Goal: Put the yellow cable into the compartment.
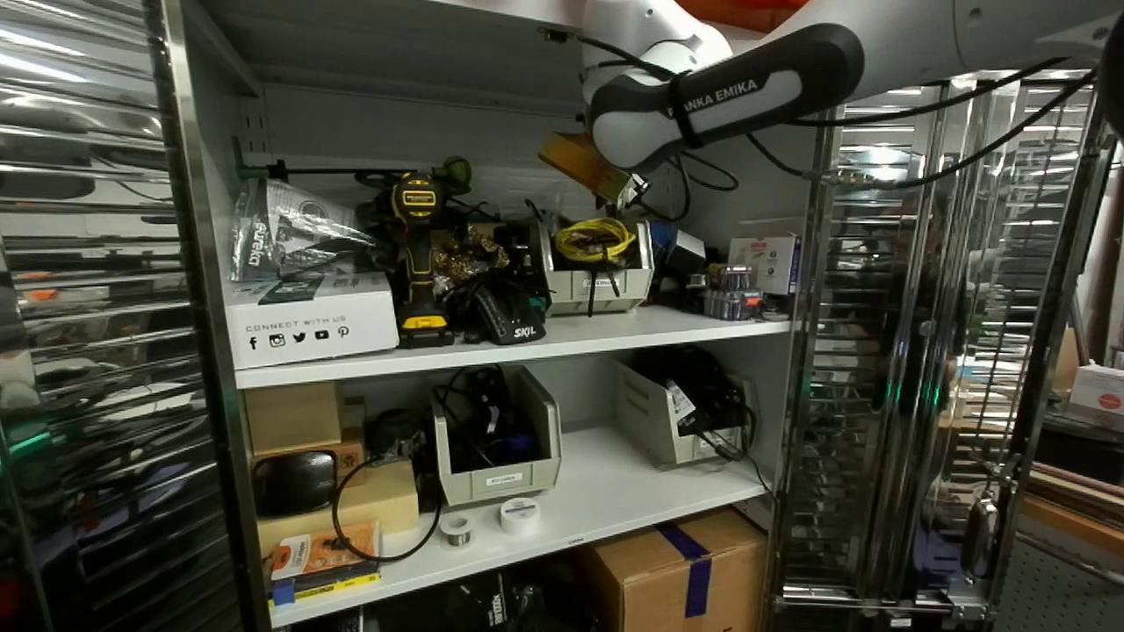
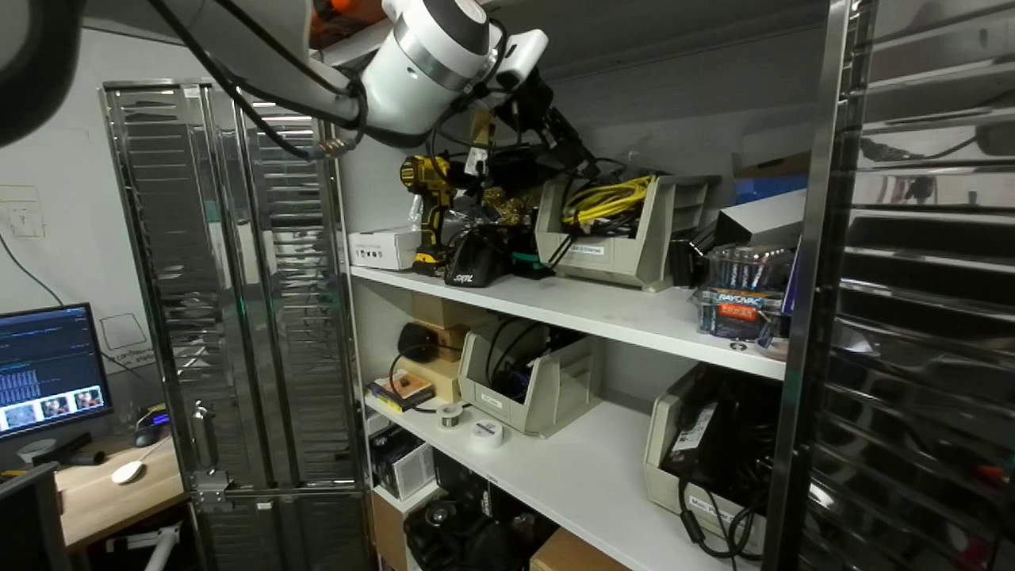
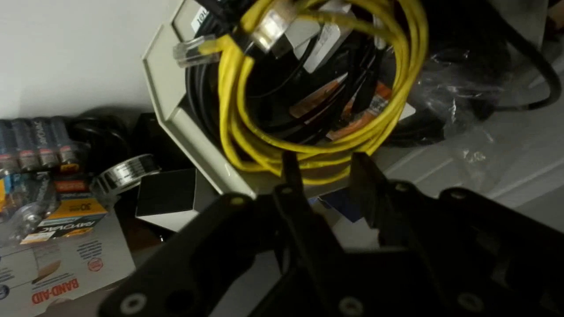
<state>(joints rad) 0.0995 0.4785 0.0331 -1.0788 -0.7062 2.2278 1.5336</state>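
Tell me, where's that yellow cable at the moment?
In both exterior views, the yellow cable lies coiled at the mouth of the grey bin on the upper white shelf, to the right of the yellow-and-black drill.

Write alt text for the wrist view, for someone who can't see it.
A coiled yellow cable lies over black cables in a pale bin, an open gripper at the coil's lower edge, contact unclear. Batteries and a Band-Aid box are at picture left.
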